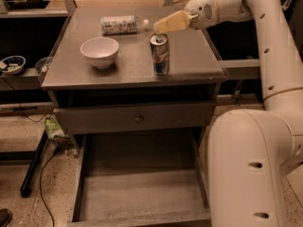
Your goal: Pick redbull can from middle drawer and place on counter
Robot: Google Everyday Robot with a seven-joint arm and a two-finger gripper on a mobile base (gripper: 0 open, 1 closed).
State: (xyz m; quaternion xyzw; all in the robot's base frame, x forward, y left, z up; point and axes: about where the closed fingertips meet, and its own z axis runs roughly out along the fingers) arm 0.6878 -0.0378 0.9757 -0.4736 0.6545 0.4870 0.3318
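The redbull can [160, 55] hangs upright from my gripper over the counter [132, 72], near its front right part. My gripper [166, 24] hangs just above and slightly behind the can's silver top, holding the can by its top. The white arm reaches in from the upper right. The middle drawer [142, 193] is pulled out below the cabinet, and its bare plank floor shows with nothing in it.
A white bowl [99, 51] sits on the counter's left half. A clear plastic bottle [120, 24] lies on its side at the back. A shut drawer front with a small knob [137, 118] is above the open drawer. My white base [246, 169] fills the lower right.
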